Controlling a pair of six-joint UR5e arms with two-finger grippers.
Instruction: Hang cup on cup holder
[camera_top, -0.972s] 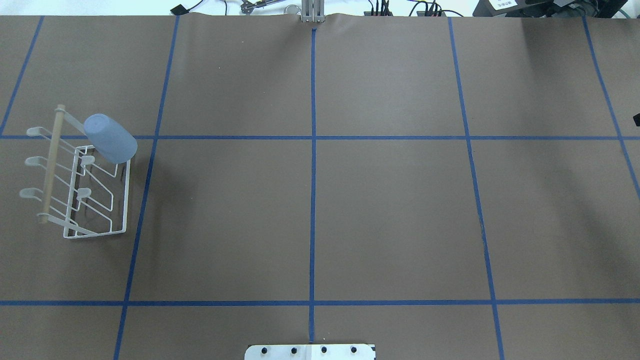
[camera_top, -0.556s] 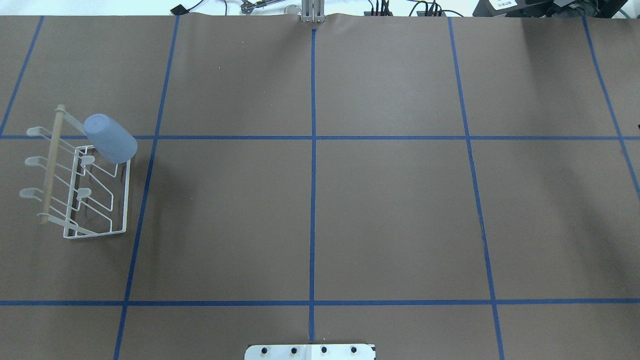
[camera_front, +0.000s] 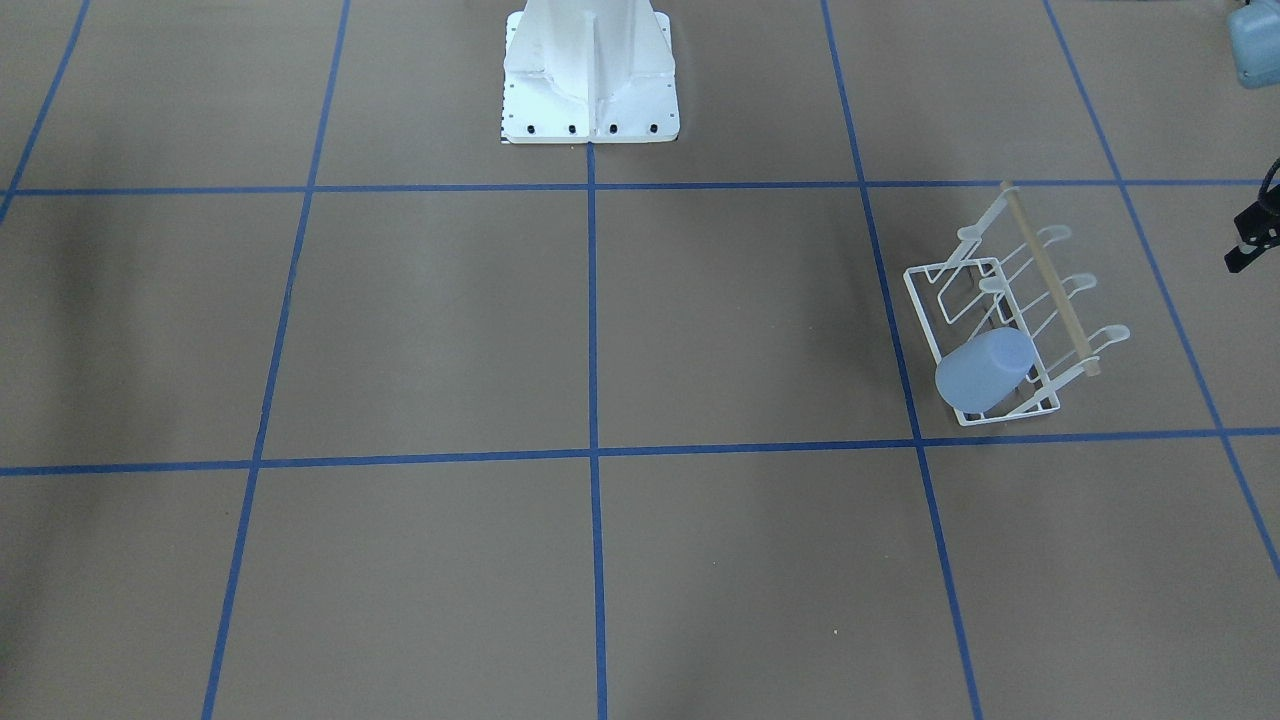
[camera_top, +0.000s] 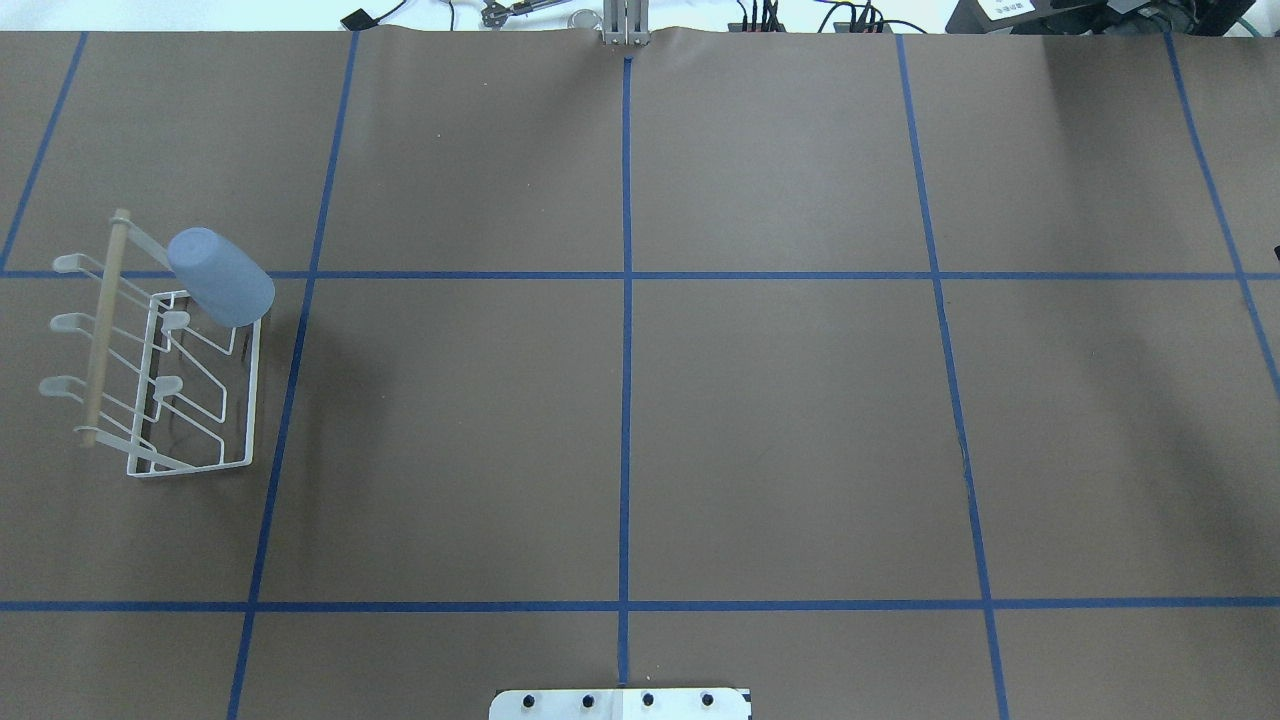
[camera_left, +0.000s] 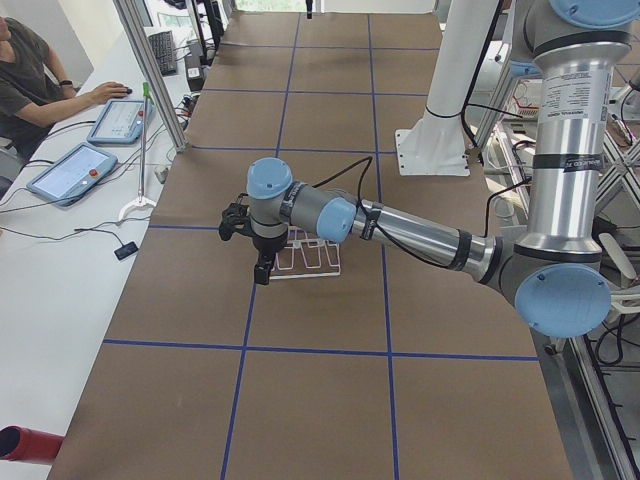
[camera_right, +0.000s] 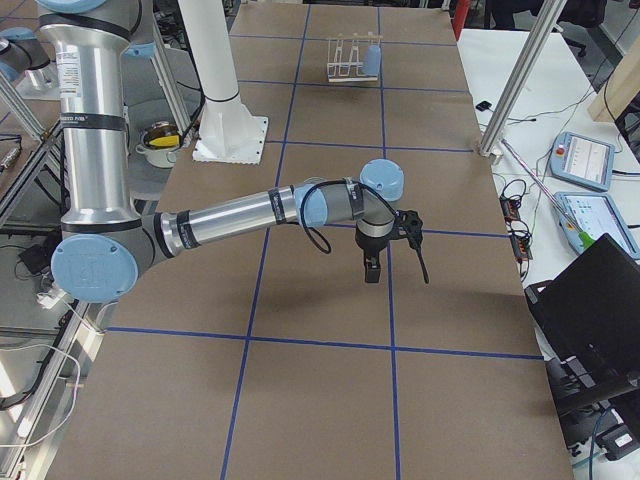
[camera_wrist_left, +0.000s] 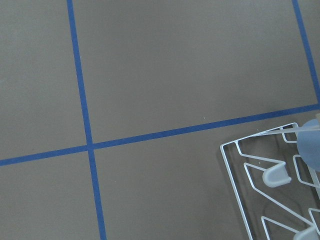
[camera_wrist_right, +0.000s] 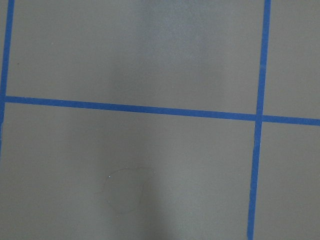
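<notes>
The pale blue cup (camera_top: 220, 277) hangs upside down on a far prong of the white wire cup holder (camera_top: 190, 400) at the table's left end, with no gripper on it. They also show in the front view: cup (camera_front: 985, 370), holder (camera_front: 1000, 280). The left wrist view shows the holder's corner (camera_wrist_left: 240, 170) and the cup's edge (camera_wrist_left: 312, 145). My left gripper (camera_left: 262, 268) hovers beside the holder. My right gripper (camera_right: 372, 268) hangs over bare table at the far right end. I cannot tell whether either is open or shut.
The white robot base (camera_top: 620, 703) stands at the table's near middle edge. Blue tape lines grid the brown table. An operator (camera_left: 30, 80) with tablets sits beyond the far side. A laptop (camera_right: 590, 310) lies off the right end.
The dark piece of the right gripper at the overhead view's right edge has drawn back almost out of view. The cup and the holder have not moved.
</notes>
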